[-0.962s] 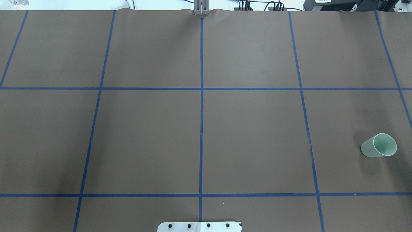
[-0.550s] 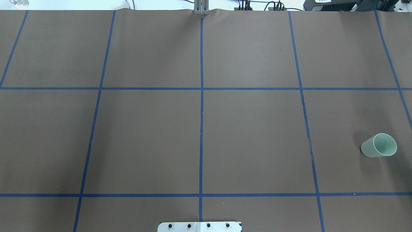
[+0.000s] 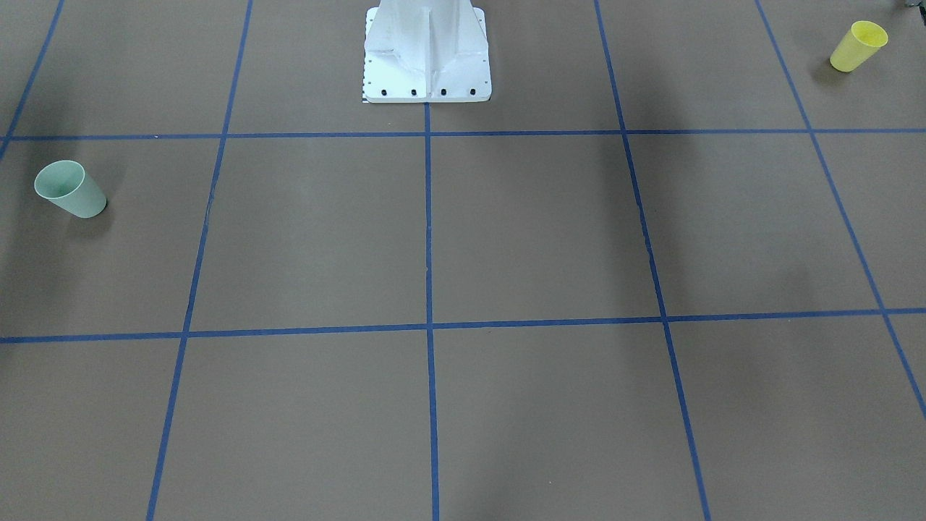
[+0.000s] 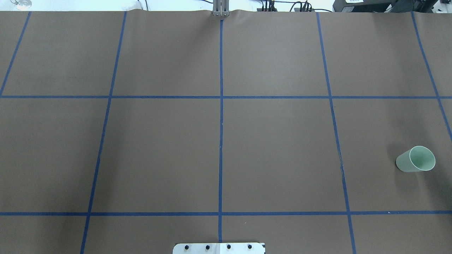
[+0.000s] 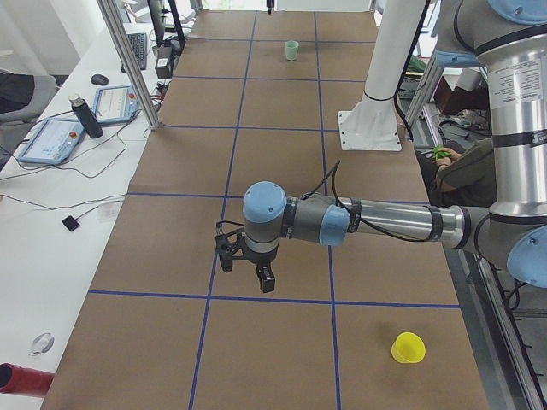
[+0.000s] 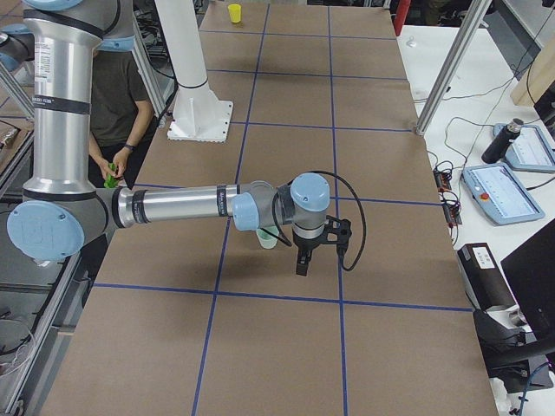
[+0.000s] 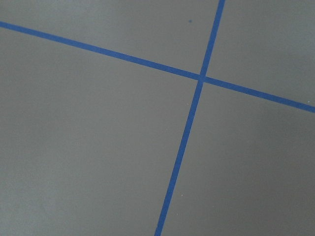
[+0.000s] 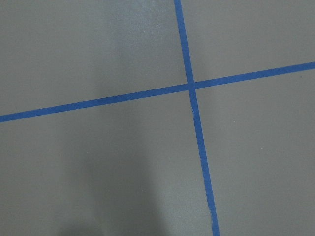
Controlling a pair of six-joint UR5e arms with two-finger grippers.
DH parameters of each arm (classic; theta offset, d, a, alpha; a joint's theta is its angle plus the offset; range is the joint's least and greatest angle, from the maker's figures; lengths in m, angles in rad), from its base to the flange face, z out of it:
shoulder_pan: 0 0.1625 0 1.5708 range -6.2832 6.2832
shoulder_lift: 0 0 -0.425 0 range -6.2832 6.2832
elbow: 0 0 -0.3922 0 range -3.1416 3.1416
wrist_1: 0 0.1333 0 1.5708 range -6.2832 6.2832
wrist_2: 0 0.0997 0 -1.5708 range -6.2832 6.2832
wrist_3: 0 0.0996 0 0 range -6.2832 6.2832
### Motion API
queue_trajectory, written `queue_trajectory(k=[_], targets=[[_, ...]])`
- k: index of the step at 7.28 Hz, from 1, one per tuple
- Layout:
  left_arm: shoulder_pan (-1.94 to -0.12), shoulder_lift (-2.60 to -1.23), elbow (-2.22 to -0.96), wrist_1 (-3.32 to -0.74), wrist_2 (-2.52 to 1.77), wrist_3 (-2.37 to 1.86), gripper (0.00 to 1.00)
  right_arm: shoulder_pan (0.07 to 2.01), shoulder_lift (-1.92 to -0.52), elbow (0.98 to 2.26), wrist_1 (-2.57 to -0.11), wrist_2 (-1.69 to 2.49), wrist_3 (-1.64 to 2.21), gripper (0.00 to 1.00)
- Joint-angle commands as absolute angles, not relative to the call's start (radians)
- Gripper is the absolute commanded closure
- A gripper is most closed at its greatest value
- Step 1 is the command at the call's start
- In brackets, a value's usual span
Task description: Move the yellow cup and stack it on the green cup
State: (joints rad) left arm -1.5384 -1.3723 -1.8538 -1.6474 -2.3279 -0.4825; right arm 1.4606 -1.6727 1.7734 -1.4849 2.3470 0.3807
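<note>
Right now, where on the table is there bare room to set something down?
The middle squares between the green cup and the yellow cup lie bare, as does the row farthest from the white base. It is tighter at the two ends beside each cup, where the left gripper and right gripper hang above.

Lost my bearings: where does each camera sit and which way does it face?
Front-facing: across the table, facing the robot; shows white pedestal, green cup, yellow cup, no arms.
Overhead: behind the robot, looking forward-down; base plate, green cup.
Exterior left: table's left end; left arm, left gripper, yellow cup nearest.
Exterior right: right end; right arm, right gripper, green cup behind the arm.
Left wrist: straight at tape crossing; no fingers.
Right wrist: likewise, another tape crossing.
Shared: front-facing and side views show both cups.
</note>
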Motion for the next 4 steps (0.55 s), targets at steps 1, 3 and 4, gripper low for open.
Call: queue_trajectory(k=[1, 3, 4], targets=[[-1.485, -1.371, -1.867, -1.716, -2.327, -0.737, 0.00, 1.459, -1.672, 1.767, -1.485, 2.344, 0.382, 0.00], [-1.373, -1.344, -1.865, -1.862, -2.313, -1.089, 0.00, 1.459, -1.674, 1.766, -1.485, 2.338, 0.382, 0.00], [-1.306, -1.341, -1.870, -1.887, -2.221, -1.233, 0.00, 1.459, -1.672, 1.766, -1.485, 2.338, 0.383, 0.00]])
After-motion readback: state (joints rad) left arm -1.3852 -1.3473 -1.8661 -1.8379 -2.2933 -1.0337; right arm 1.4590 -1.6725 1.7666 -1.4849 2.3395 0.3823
